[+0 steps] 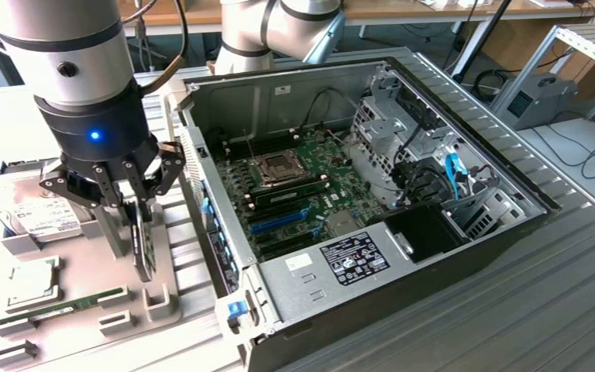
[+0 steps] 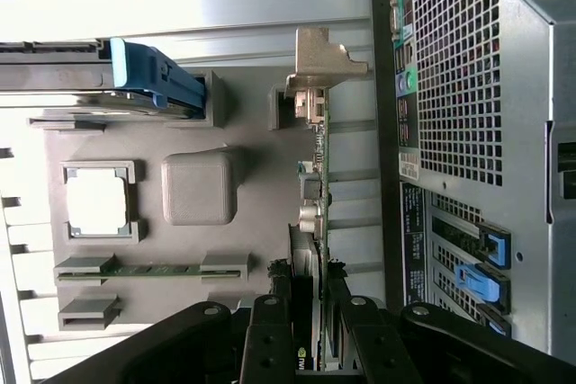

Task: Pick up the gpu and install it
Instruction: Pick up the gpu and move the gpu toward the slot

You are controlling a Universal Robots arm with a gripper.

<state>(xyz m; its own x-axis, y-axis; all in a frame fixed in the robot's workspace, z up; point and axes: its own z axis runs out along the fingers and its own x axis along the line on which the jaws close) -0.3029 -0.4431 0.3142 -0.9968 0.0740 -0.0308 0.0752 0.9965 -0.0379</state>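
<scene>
The gpu (image 1: 143,249) is a thin dark card standing on edge over the grey parts holder (image 1: 165,304) on the exterior view's left. My gripper (image 1: 137,222) comes straight down on it, a finger on each face, shut on the card's upper edge. In the wrist view the gpu (image 2: 313,188) runs edge-on away from my gripper (image 2: 310,334), its metal bracket at the far end, over the holder (image 2: 200,188). I cannot tell whether its lower edge still sits in the holder's slot. The open computer case (image 1: 225,256) lies beside it, showing the motherboard (image 1: 300,186) with blue slots (image 1: 276,222).
On the holder lie a silver hard drive (image 1: 37,211), a CPU (image 1: 31,284) and a green memory stick (image 1: 65,304). The case's rear panel (image 2: 468,87) stands close beside the card. Drive cages and cables (image 1: 432,178) fill the case's far end.
</scene>
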